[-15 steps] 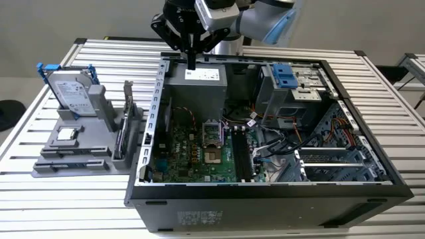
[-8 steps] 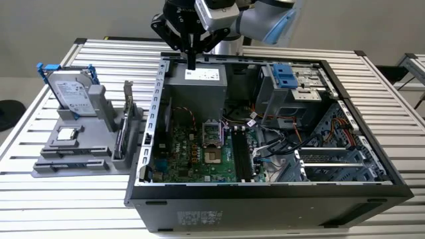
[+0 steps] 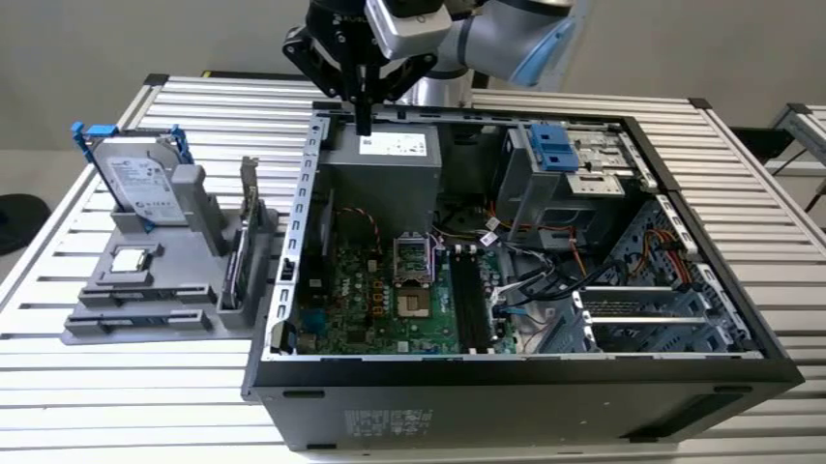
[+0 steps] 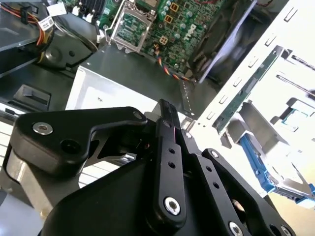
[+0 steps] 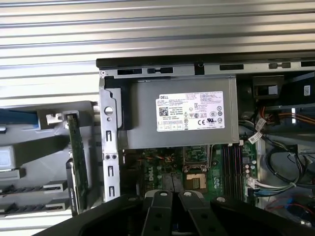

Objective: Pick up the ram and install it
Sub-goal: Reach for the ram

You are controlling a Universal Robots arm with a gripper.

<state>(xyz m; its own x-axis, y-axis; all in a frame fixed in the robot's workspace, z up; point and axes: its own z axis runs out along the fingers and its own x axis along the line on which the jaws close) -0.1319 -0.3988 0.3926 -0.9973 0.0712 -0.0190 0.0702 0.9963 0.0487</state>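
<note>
— Black gripper (image 3: pixel 366 122): hanging over the power supply (image 3: pixel 374 179), squeezing fully closed, gripping nothing.
— And the ram (image 5: pixel 78 162)?
— Standing on edge in the grey holder (image 3: pixel 142 314), sitting just outside the computer case (image 3: pixel 516 401).

Wide counter (image 3: pixel 130 387) of ribbed silver slats, black caps at its far corners. Behind it, a plain beige wall (image 3: pixel 193 39), evenly lit. At the exterior view's right edge, a second slatted counter (image 3: pixel 807 135); at its left edge, a dark round shape (image 3: pixel 15 217) low on the grey floor (image 3: pixel 33 159).
</note>
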